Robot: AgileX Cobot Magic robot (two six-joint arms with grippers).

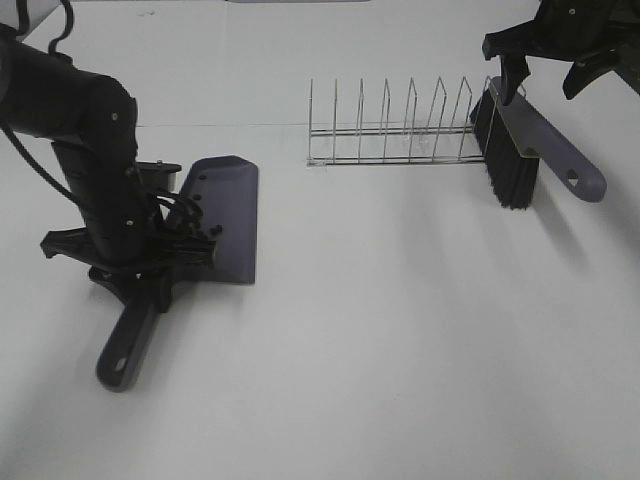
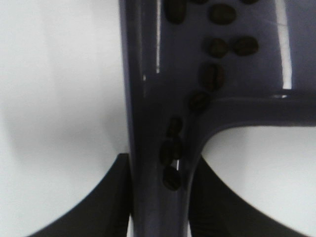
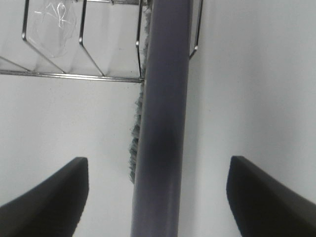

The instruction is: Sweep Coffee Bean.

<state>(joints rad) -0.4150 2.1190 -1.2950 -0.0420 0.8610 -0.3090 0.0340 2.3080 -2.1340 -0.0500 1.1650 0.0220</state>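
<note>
Nearest on the white desk (image 1: 400, 340): left claw (image 2: 159, 160) pinching the narrow neck of a flat-lying purple-grey plastic dustpan (image 1: 228, 215). Tiny dark brown oval coffee beans (image 2: 212, 76) inside the pan, trailing into its handle channel. Farther back: silver wire rack (image 1: 385, 157), black-bristled purple-grey brush (image 1: 512, 170) propped at its end. Right claw (image 3: 159, 160) spread wide either side of the brush handle.

Glossy plastic dustpan (image 2: 148, 98); wire rack (image 1: 390, 130), seemingly metal.

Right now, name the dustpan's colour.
Purple-grey dustpan, clearest in the exterior high view.
</note>
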